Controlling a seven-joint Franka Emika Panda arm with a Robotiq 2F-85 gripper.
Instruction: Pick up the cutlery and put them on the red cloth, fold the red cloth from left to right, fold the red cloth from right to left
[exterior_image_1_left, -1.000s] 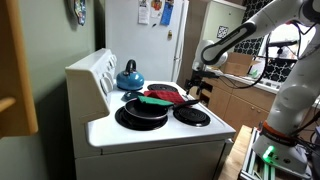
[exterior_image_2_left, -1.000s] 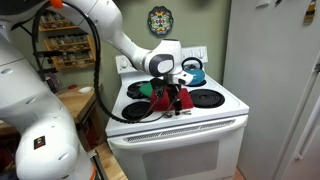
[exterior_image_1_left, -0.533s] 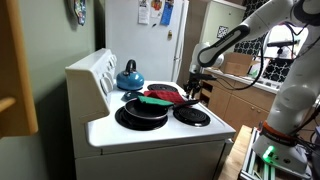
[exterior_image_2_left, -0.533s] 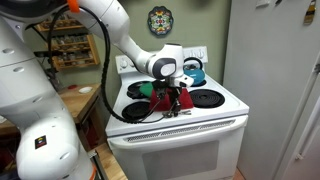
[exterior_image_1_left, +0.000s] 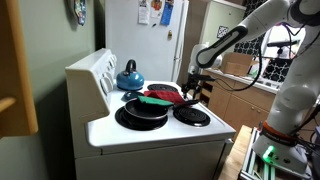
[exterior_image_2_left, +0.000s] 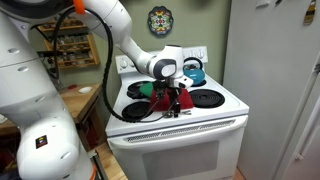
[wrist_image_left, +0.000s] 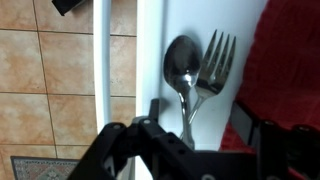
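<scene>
A spoon (wrist_image_left: 182, 70) and a fork (wrist_image_left: 216, 62) lie side by side on the white stove top, near its front edge. Their handles cross and run under my gripper (wrist_image_left: 208, 125). The gripper is open, with one finger on each side of the handles. The red cloth (wrist_image_left: 285, 70) lies bunched just to the right of the cutlery. In both exterior views my gripper (exterior_image_1_left: 196, 88) (exterior_image_2_left: 173, 101) hangs low over the stove's front, beside the red cloth (exterior_image_1_left: 166, 94) (exterior_image_2_left: 160, 98). The cutlery (exterior_image_2_left: 181, 112) is barely visible there.
A black frying pan (exterior_image_1_left: 140, 113) sits on a back burner with a flat green piece (exterior_image_1_left: 155, 101) across it. A blue kettle (exterior_image_1_left: 129, 75) stands at the back. A free burner (exterior_image_2_left: 206, 98) is beside the gripper. The stove edge drops to a tiled floor (wrist_image_left: 50, 80).
The gripper has shifted only slightly over the stove's front edge. The cutlery and cloth have not moved.
</scene>
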